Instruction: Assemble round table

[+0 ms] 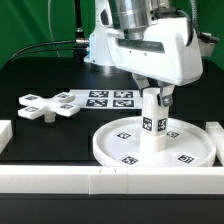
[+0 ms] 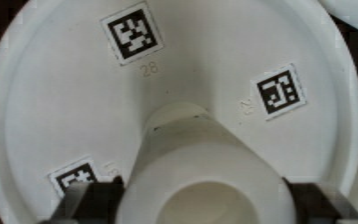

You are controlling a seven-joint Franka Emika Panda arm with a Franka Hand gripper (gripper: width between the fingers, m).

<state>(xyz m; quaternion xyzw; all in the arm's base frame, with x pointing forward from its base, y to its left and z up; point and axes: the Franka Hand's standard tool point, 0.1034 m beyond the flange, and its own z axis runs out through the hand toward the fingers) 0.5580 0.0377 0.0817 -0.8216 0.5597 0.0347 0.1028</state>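
My hand is clenched on the top of the post. The wrist view shows a finger on each flank of it, with the pads seeming to press against its sides. The post stands upright at the middle of the round disc, which lies flat on the worktop near the front, towards the exterior view's right. The cross piece lies well apart on the exterior view's left, with the marker board farther back. I judge the post to be light, stiff plastic, smooth enough to slip or twist between my pads if I squeeze off-centre. The best hold looks like the one I have, across its width near the top, clear of the tag on its side. The disc is wide, so I would take it only by the rim, and the cross piece by one arm.
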